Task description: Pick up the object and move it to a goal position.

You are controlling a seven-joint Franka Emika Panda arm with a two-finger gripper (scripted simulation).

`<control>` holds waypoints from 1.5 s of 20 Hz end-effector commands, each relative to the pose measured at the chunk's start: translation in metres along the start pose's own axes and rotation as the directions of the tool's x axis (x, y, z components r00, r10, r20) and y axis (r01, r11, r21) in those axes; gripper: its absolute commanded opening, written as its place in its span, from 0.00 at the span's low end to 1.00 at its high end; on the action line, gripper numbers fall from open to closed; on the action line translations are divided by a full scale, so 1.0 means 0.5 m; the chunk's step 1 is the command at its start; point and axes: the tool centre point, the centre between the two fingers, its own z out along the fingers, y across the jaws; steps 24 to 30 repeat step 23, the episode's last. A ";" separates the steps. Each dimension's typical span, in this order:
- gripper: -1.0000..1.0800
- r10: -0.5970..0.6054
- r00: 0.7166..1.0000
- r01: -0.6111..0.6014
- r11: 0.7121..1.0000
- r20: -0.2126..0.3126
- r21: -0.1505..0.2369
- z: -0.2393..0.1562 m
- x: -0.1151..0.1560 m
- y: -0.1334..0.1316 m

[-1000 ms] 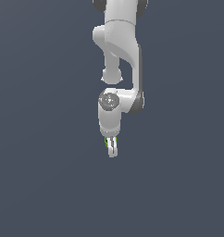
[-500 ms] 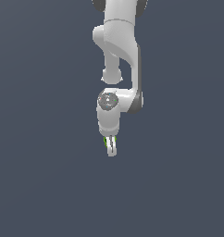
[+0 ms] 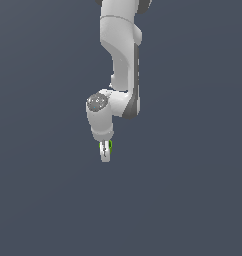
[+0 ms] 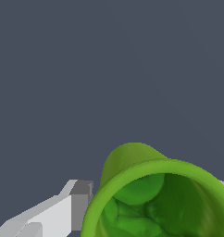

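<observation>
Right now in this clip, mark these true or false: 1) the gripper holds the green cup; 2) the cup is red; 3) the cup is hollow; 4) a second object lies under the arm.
1) The gripper holds the green cup. True: a white finger sits against the cup's side.
2) The cup is red. False: it is bright green.
3) The cup is hollow. True: a darker green inside shows.
4) A second object lies under the arm. False: only plain grey background shows there.

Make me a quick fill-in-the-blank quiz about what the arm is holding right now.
1. The cup is coloured ____.
2. The cup sits between the fingers of the ____, as the wrist view shows.
3. In the wrist view, the cup's inside looks ____ than its rim.
Missing words: green; end effector; darker
</observation>
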 end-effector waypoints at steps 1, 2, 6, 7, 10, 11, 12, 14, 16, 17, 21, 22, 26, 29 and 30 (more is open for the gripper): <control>0.00 0.002 1.000 -0.002 1.000 0.000 0.001 -0.007 0.050 0.029; 0.00 0.002 1.000 -0.002 1.000 0.000 0.001 -0.009 0.071 0.042; 0.00 0.002 1.000 -0.002 1.000 0.000 0.001 -0.018 0.157 0.092; 0.00 0.002 1.000 -0.002 1.000 0.000 0.001 -0.020 0.176 0.103; 0.00 0.002 1.000 -0.002 1.000 0.000 0.001 -0.026 0.228 0.132; 0.00 0.002 1.000 -0.002 1.000 0.000 0.001 -0.028 0.243 0.140; 0.00 0.002 1.000 -0.002 1.000 0.000 0.001 -0.029 0.256 0.147; 0.00 0.002 1.000 -0.002 1.000 0.000 0.001 -0.032 0.280 0.159; 0.00 0.002 1.000 -0.002 1.000 0.000 0.001 -0.034 0.298 0.169; 0.00 0.002 1.000 -0.002 1.000 0.000 0.001 -0.035 0.305 0.172; 0.00 0.001 1.000 -0.001 1.000 -0.001 0.000 -0.036 0.320 0.178; 0.00 0.001 1.000 -0.001 1.000 -0.001 0.000 -0.036 0.321 0.177; 0.00 0.001 1.000 -0.001 1.000 -0.001 0.000 -0.036 0.321 0.177; 0.00 0.001 1.000 -0.001 1.000 -0.001 0.000 -0.036 0.321 0.177; 0.00 0.001 1.000 -0.001 1.000 -0.001 0.000 -0.036 0.321 0.177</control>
